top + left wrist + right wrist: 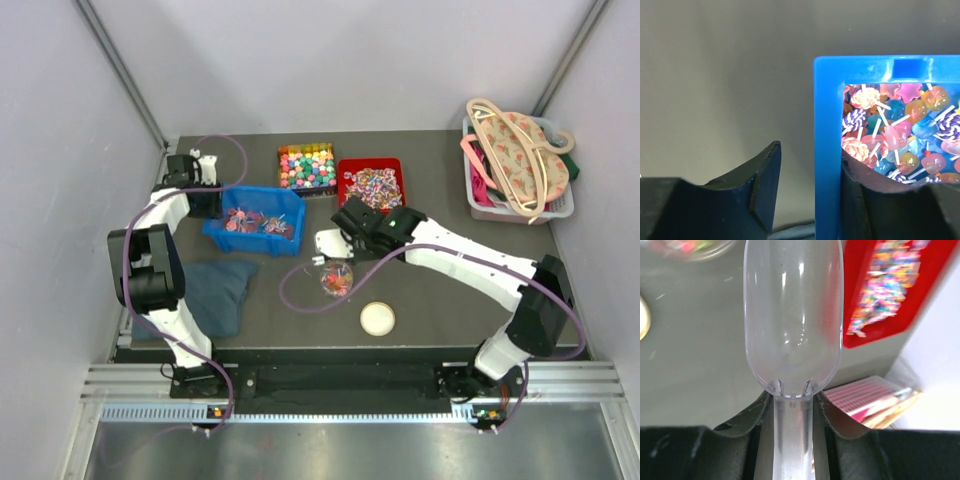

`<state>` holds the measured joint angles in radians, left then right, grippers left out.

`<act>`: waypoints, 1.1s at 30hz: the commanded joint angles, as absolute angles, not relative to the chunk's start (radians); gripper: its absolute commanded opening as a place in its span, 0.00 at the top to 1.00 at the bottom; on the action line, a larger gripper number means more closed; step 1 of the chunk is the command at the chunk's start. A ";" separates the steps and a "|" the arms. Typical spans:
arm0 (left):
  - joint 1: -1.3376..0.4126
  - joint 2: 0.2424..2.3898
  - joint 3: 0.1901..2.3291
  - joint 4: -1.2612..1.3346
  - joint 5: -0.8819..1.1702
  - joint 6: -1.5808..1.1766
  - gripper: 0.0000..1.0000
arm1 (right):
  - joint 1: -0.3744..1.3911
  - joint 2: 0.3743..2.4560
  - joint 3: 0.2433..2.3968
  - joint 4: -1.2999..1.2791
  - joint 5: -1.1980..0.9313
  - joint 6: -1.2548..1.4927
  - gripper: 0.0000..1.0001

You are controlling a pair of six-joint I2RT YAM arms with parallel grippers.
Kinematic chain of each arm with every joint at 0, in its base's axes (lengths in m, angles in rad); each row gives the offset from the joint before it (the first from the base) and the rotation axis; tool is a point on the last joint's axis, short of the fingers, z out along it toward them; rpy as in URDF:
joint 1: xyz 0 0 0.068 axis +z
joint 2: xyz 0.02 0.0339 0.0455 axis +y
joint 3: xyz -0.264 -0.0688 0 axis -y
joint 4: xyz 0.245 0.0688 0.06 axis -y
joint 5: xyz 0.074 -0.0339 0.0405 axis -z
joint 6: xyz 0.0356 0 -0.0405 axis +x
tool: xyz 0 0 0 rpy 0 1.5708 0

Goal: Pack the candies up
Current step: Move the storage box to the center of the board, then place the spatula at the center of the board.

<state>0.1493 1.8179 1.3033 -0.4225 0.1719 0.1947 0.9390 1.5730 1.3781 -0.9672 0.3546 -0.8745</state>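
Candies lie in three bins: lollipop-shaped ones (890, 130) in the blue bin (216, 235), bright stars (307, 167) in a dark bin, and wrapped sweets (372, 187) in the red bin (370, 162). A small clear jar (337, 278) holds a few more. My left gripper (212, 205) (809, 152) straddles the blue bin's left wall (827, 150). It is open: one finger is inside against the wall, the other stands apart outside. My right gripper (345, 238) (792, 397) is shut on the handle of a clear plastic scoop (792, 315), which is empty, just above the jar.
A round cream lid (377, 319) lies in front of the jar. A blue cloth (215, 290) lies at the near left. A grey basket (565, 205) with hangers and a patterned bag stands at the back right. Grey walls close in both sides.
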 commanded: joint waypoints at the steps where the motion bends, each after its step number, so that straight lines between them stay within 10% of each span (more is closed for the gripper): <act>1: 0.160 1.766 1.347 -0.410 0.225 0.207 0.51 | 0.928 1.598 1.506 -0.842 0.396 -0.885 1.00; 15: 0.169 1.782 1.388 -0.414 0.196 0.244 0.44 | 0.845 1.868 1.830 -0.747 0.354 -0.706 1.00; 33: 0.227 1.847 1.491 -0.434 0.161 0.281 0.44 | 0.450 1.621 1.359 -0.420 0.385 -0.321 1.00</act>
